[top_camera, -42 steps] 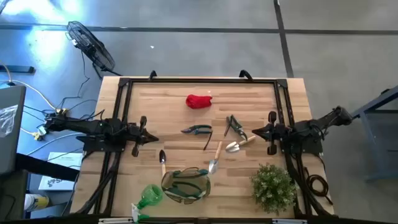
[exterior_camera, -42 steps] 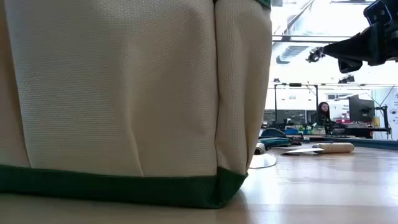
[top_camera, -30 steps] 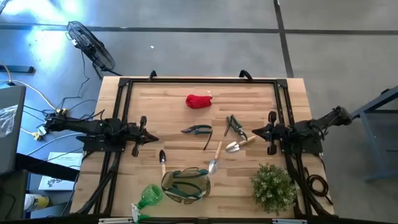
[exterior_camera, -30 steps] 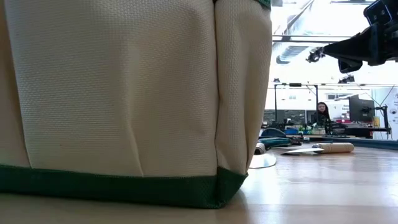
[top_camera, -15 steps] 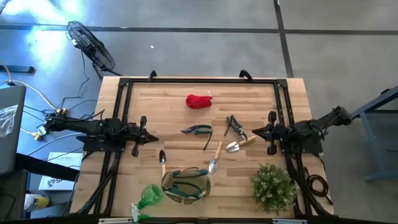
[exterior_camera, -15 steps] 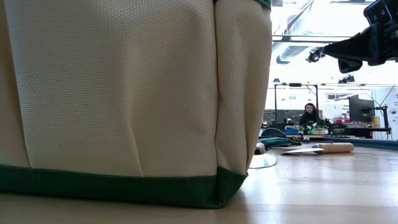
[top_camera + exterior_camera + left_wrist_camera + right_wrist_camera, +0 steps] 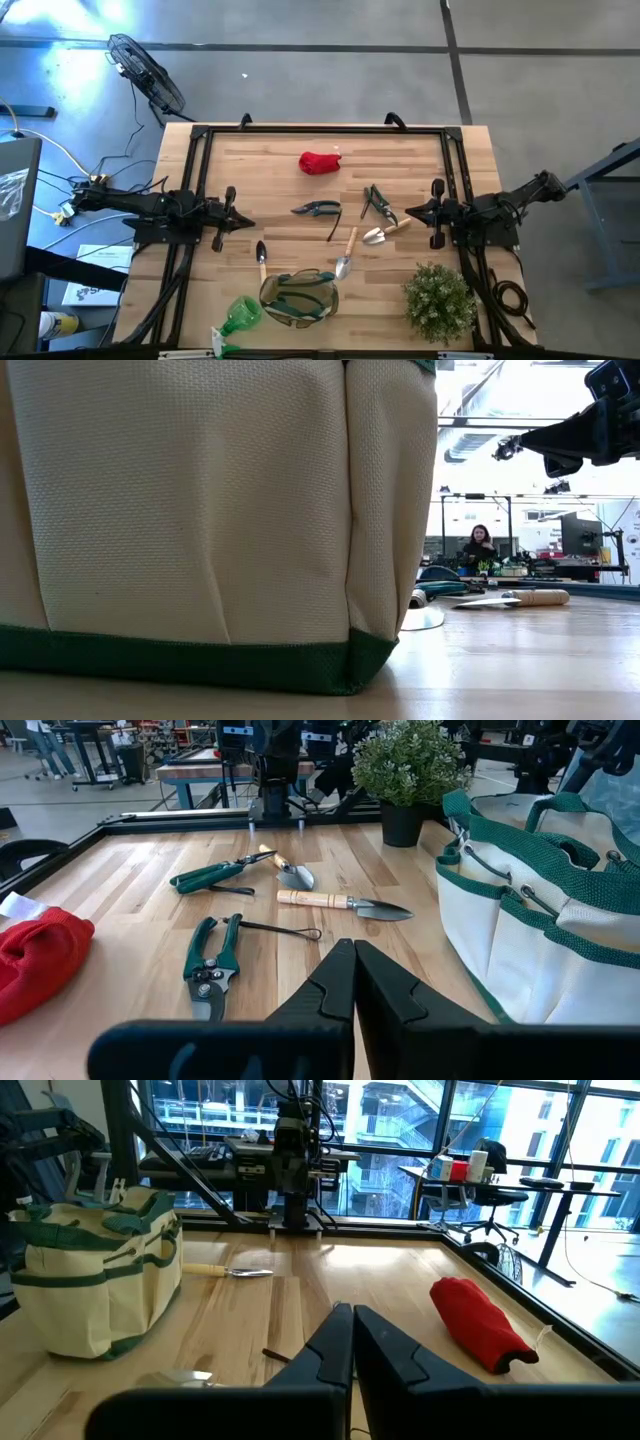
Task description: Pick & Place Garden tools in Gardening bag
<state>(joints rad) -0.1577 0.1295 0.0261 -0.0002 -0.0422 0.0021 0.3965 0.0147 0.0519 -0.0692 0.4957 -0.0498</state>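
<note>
The gardening bag (image 7: 298, 297), cream with green trim, stands upright on its base near the table's front edge and fills the low view (image 7: 200, 510). Two green-handled pruning shears (image 7: 316, 209) (image 7: 377, 203), two wooden-handled trowels (image 7: 346, 255) (image 7: 385, 233) and a small scoop (image 7: 261, 254) lie flat mid-table. The red glove piece (image 7: 320, 162) lies toward the far edge. My left gripper (image 7: 245, 222) is shut and empty at the table's left, above the wood (image 7: 352, 955). My right gripper (image 7: 405, 210) is shut and empty at the right (image 7: 352, 1320).
A bushy potted plant (image 7: 440, 300) stands at the front right. A green plastic item (image 7: 240, 315) lies left of the bag at the front edge. A black frame rail (image 7: 320, 130) borders the table. A person (image 7: 480, 545) shows far off in the room.
</note>
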